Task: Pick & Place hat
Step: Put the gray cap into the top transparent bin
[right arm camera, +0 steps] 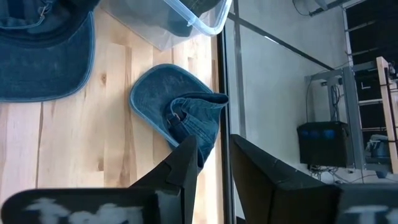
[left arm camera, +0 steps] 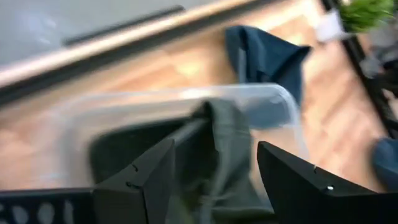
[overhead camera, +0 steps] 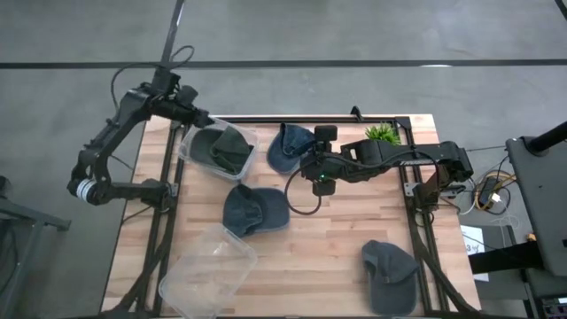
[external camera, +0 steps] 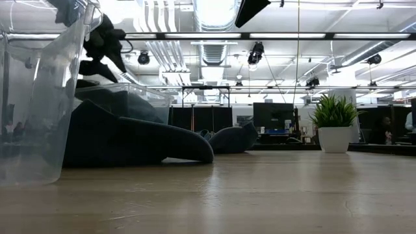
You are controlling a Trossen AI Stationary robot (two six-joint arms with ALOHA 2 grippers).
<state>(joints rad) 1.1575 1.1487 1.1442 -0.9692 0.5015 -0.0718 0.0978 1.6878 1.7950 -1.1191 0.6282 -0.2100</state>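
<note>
My left pincer (left arm camera: 211, 177) hangs with its two dark, flat-faced fingers spread apart just above a clear plastic bin (overhead camera: 190, 146) with rounded corners, at the far-left corner of the worktop. Inside that bin lies a crumpled dark olive cloth cap (overhead camera: 223, 149), soft and folded over on itself; the fingers do not touch it. The left arm reaches in from the left edge, elbow bent high and wrist tipped down toward the bin.

My right pincer (right arm camera: 214, 158) is stretched high across the far middle of the pale wood-plank worktop (overhead camera: 328, 239), its fingers standing a narrow gap apart with nothing between them. Just beyond the tips lies a faded blue denim cap (right arm camera: 177, 112), brim flat on the planks, close to the black rail along the far edge.

A second, darker blue cap (overhead camera: 255, 211) lies mid-worktop, and a grey-blue cap (overhead camera: 390, 275) rests near the right front. A second clear bin (overhead camera: 208, 270) stands empty at the left front edge. A small green potted plant (overhead camera: 383, 133) stands at the far right corner. Bare planks lie between the caps in the middle.
</note>
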